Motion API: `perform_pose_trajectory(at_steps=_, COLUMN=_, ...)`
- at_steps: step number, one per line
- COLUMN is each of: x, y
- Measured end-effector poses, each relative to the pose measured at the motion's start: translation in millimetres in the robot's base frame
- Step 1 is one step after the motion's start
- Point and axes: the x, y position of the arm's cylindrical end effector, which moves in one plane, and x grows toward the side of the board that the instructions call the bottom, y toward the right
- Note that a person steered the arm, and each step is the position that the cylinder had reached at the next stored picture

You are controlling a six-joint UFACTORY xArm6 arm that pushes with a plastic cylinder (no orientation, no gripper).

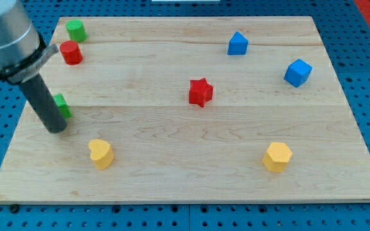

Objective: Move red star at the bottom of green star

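At the board's 9 o'clock edge, my tip (56, 130) rests touching the half-hidden green block (61, 106); its star shape is unclear. I carry no jaws to open or close. Toward 3 o'clock, well apart, sits the red star (200, 92).

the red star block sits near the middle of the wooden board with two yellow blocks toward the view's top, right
Not quite. In the camera view the red star block does sit near the middle of the wooden board, but the two yellow blocks lie toward the view's bottom.
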Motion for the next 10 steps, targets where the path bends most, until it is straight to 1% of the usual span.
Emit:
perform_pose_trajectory(at_steps=2, x=-72.9, y=0.0)
perform_pose_trajectory(at_steps=3, x=-70.6, y=7.8)
perform_pose_trajectory(at_steps=4, x=-41.0, y=19.0)
perform_pose_trajectory(at_steps=5, x=4.9, y=-20.7)
perform_pose_trajectory(at_steps=6, x=4.9, y=-20.7)
perform_pose_trajectory(at_steps=7, x=-3.3, y=-3.7)
perform_pose_trajectory(at_steps=8, x=-45.7, y=50.5)
perform_pose_trajectory(at_steps=9, x=-90.4, y=115.1)
perform_pose_trajectory(at_steps=10, x=-125.7, y=183.2)
